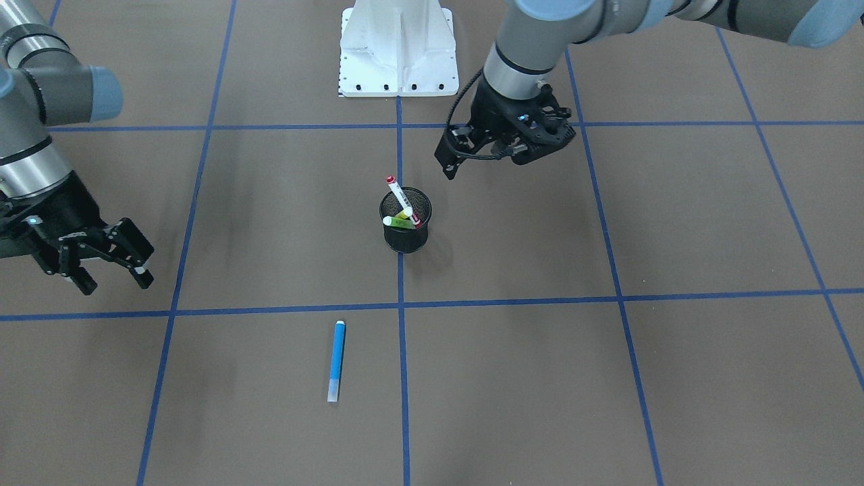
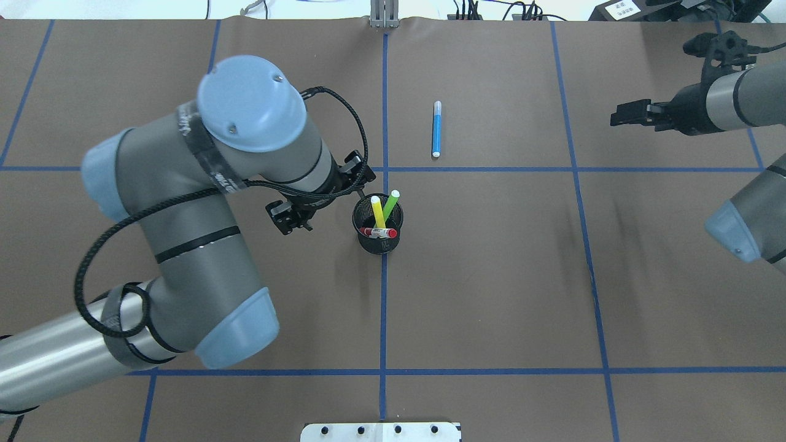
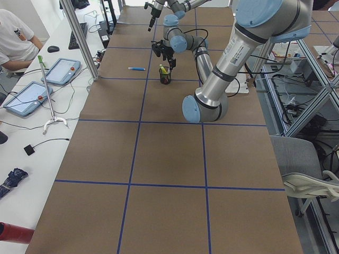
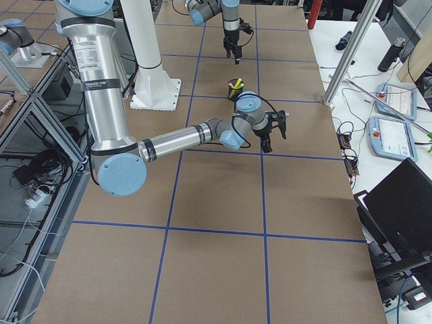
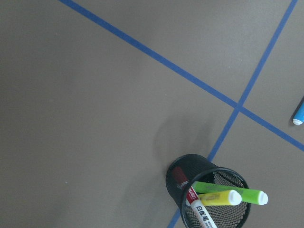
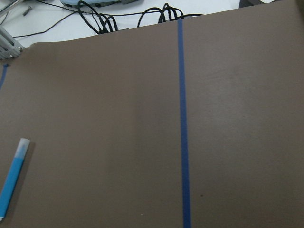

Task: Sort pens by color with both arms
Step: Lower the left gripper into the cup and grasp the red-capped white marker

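While the left arm [image 2: 202, 245] is arching over the table's middle, its left gripper [image 1: 466, 152] hanging tilted just beside the black mesh cup [image 1: 405, 236] with jaws spread wide open, the right arm [image 1: 27, 135] is hovering low at its own side, the right gripper [image 1: 116, 280] spread open and empty. The brown table [image 1: 607, 378], gridded in blue tape, is lying alongside a white bench [image 3: 21, 137] bearing tablets [image 3: 61, 71]. The yellow pen [image 2: 378, 213], green pen [image 2: 389, 204] and red-capped white pen [image 2: 377, 232] are leaning in the cup near the left jaws; the blue pen [image 1: 337, 361] is lying flat beyond it, well apart from both grippers.
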Controlling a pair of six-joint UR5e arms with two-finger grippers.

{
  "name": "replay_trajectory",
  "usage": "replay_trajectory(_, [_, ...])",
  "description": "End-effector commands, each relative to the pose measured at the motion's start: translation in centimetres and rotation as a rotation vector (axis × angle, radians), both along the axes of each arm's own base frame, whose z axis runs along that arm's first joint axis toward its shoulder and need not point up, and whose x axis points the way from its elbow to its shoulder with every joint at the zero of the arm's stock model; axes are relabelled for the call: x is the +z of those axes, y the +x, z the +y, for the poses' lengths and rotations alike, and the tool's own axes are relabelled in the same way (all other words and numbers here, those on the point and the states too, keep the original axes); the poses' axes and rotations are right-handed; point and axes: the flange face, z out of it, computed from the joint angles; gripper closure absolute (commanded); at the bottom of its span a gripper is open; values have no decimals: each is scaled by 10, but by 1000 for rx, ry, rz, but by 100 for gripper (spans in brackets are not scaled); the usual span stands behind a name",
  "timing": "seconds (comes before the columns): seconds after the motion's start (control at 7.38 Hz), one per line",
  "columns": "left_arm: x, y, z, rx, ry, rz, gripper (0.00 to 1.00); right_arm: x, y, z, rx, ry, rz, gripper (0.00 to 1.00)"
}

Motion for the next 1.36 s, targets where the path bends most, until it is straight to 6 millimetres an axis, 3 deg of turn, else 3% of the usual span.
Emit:
replay_trajectory(0.0, [-44,64,-4,-53,-35,-126,0,19,11,-3,-29,-21,8,1])
replay_trajectory(0.14, [-72,105,-17,-64,-38,-190,1,20,11,-3,-30,-22,8,1])
replay_trajectory(0.27, [-82,121,-24,-67,-43,-217,2,20,11,-3,-29,-22,9,1])
replay_trajectory(0.41, [-77,133,-11,-75,-7,-254,7,24,11,-3,-29,-29,12,1])
replay_trajectory(0.68, [-70,135,3,-52,21,-338,18,28,10,-4,-30,-33,17,1])
replay_trajectory(0.95, [-53,137,22,-6,47,-372,18,27,10,-5,-29,-31,17,1])
replay_trajectory(1.22, [-43,139,24,-4,47,-380,18,27,10,-5,-28,-32,16,1])
